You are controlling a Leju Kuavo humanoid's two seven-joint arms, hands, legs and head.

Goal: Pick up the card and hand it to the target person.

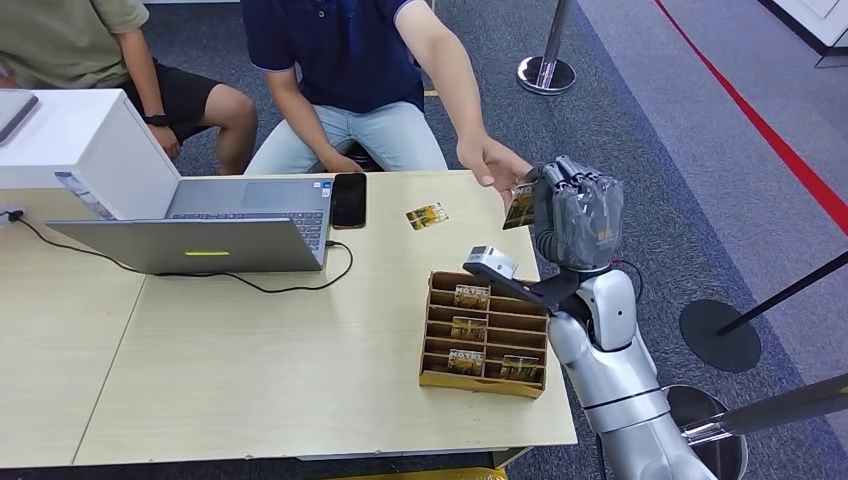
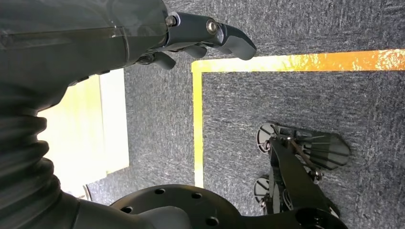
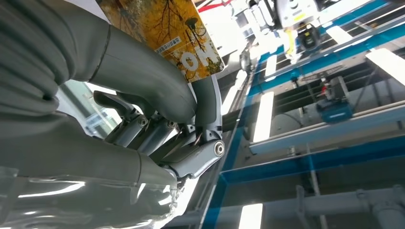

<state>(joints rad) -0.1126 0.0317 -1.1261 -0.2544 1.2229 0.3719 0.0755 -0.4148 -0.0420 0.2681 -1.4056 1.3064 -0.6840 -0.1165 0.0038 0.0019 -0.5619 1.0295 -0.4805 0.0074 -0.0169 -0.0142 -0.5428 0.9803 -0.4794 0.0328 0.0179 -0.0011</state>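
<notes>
Over the wooden table point(image 1: 250, 370), right hand point(image 1: 575, 212) pinches the card point(image 1: 519, 207) beside the person's hand point(image 1: 492, 160); it should release only once they grip

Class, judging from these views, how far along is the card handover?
Done: the card is up off the table, pinched by the right robot hand. In hand: it is offered at a person's hand, which reaches for its edge. Left: releasing it. The left robot hand hangs over the floor.
</notes>
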